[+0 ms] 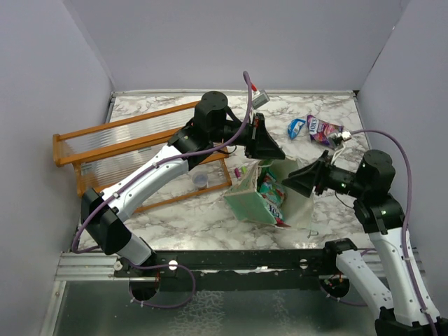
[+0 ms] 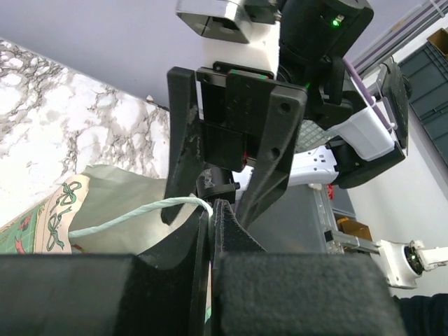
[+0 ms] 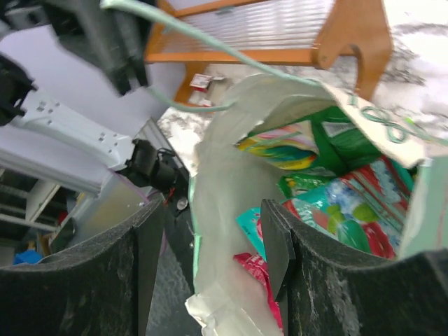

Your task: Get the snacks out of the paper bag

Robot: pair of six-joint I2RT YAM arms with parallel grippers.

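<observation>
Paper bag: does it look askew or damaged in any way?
Yes. The paper bag leans tilted, not upright, and its cream wall is crumpled inside the open right claw. The left claw pinches one string handle.

The paper bag (image 1: pixel 246 203) sits on the table (image 1: pixel 175 224) just in front of the left pincer (image 2: pixel 211 213), with its string handle (image 2: pixel 126 218) pinched between the tips. The right pincer (image 3: pixel 213 238) straddles the bag's wall, with one finger inside beside the snacks (image 3: pixel 336 210). Loose packets (image 1: pixel 323 130) lie behind the right pincer. The wooden rack (image 1: pixel 126 150) stands left of the left pincer.
</observation>
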